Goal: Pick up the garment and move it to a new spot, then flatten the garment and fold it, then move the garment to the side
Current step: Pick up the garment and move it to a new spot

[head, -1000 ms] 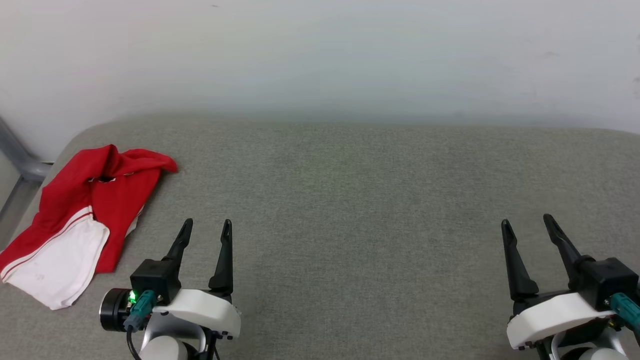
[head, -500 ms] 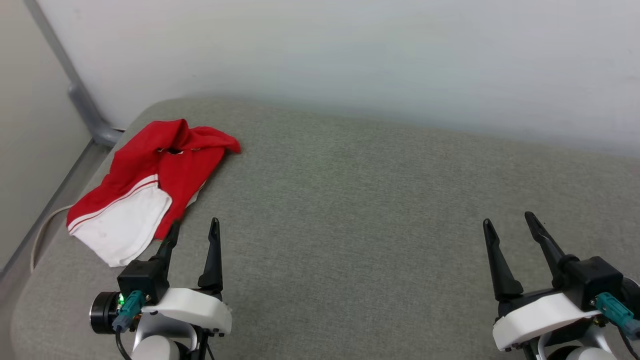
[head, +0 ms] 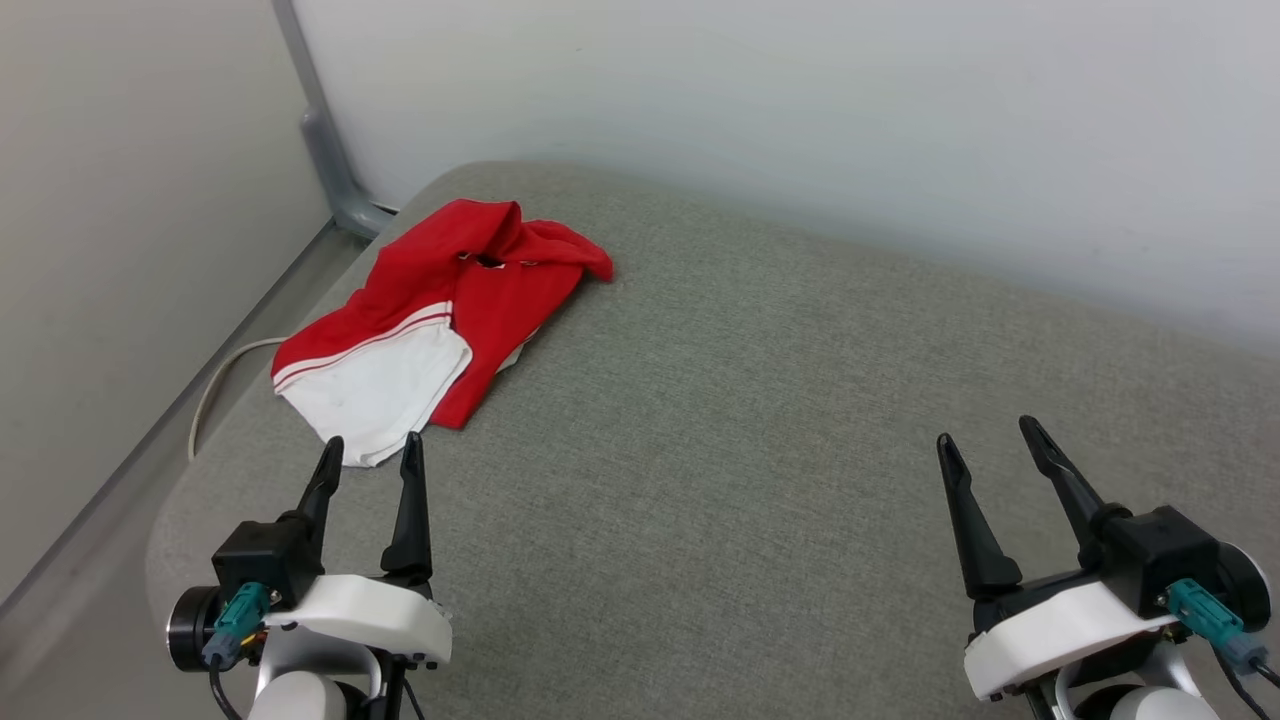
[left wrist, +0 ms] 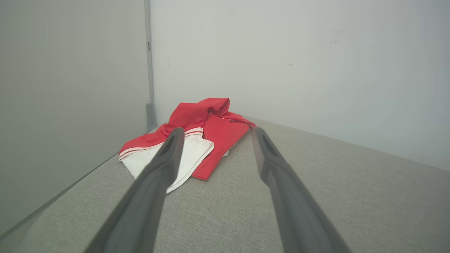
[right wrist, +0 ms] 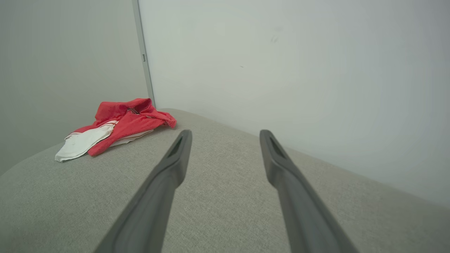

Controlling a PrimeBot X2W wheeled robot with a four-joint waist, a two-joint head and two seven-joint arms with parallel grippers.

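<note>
The garment (head: 440, 300) is a red jersey with a white sleeve panel and striped trim, lying crumpled near the far left corner of the grey cushion (head: 760, 420). Its lettering and number are hidden in the folds. My left gripper (head: 371, 452) is open and empty, its fingertips high above the cushion and short of the white sleeve. In the left wrist view the garment (left wrist: 197, 133) lies straight ahead between the two fingers. My right gripper (head: 988, 437) stands open and empty at the lower right, far from the garment (right wrist: 116, 126).
A pale wall (head: 800, 120) runs close behind the cushion. At the left stand a grey post (head: 325, 140) and another wall panel, with a light cable (head: 215, 385) in the gap beside the cushion's left edge.
The head camera has turned left, so the whole picture shifted right and the corner post moved further into view. Both grippers stay open; the left one now points at the garment's white sleeve.
</note>
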